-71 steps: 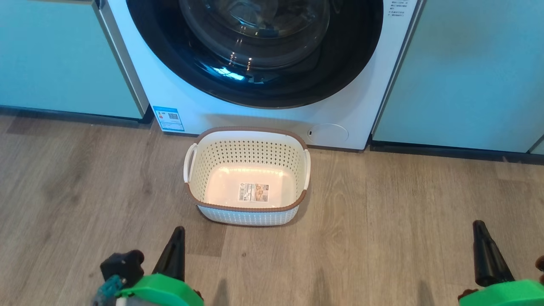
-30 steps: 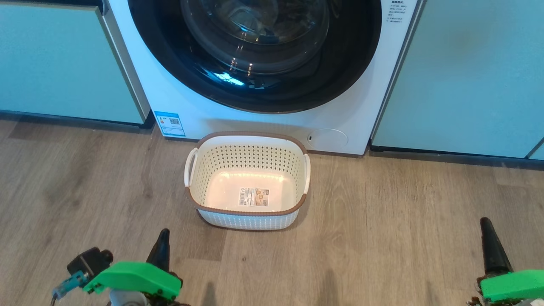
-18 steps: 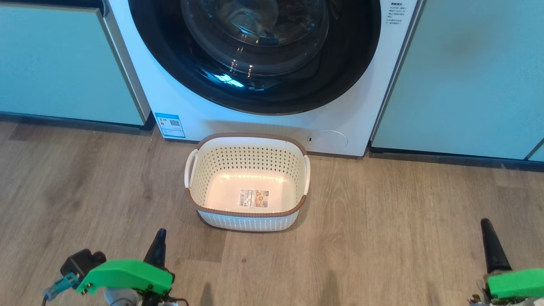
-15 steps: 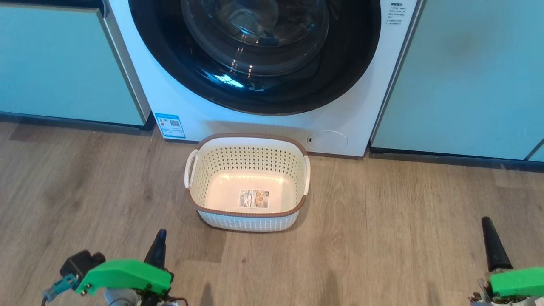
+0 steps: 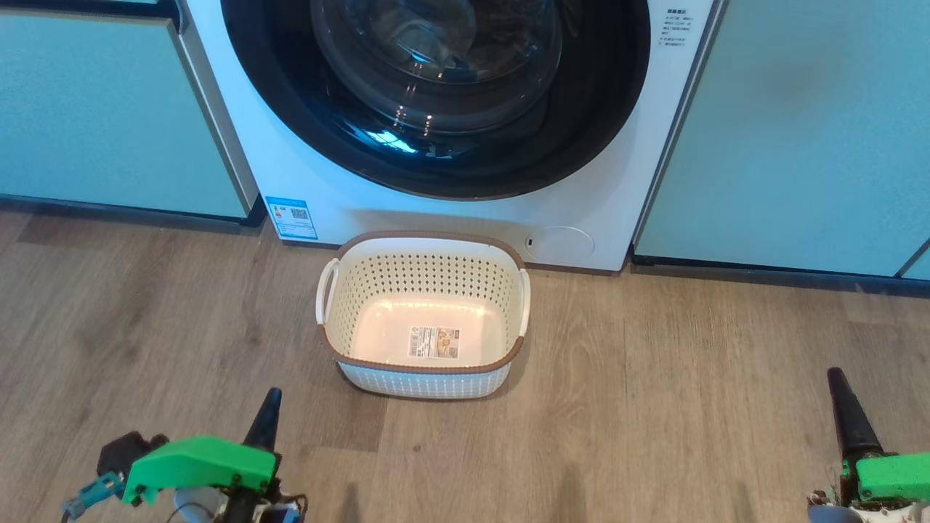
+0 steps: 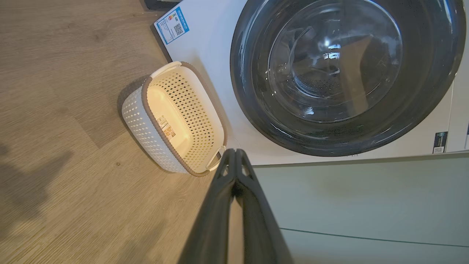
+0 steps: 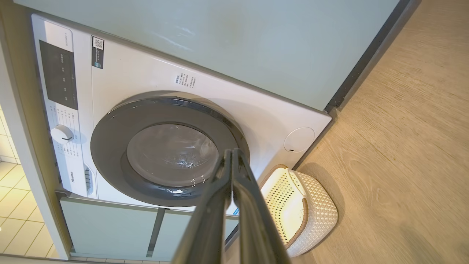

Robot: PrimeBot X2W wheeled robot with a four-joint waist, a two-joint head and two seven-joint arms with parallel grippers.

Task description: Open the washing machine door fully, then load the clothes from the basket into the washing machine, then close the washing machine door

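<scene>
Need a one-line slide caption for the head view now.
Empty basket on the wood floor before the washing machine, door shut; left claw and right claw closed in the foreground.

Washing machine door [image 5: 436,87] shut — cream basket [image 5: 425,381] upright, just before white washing machine [image 5: 305,181].

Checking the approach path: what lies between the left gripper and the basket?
Bare wooden floor, in the head view; nothing else separates the left gripper from the basket.
</scene>
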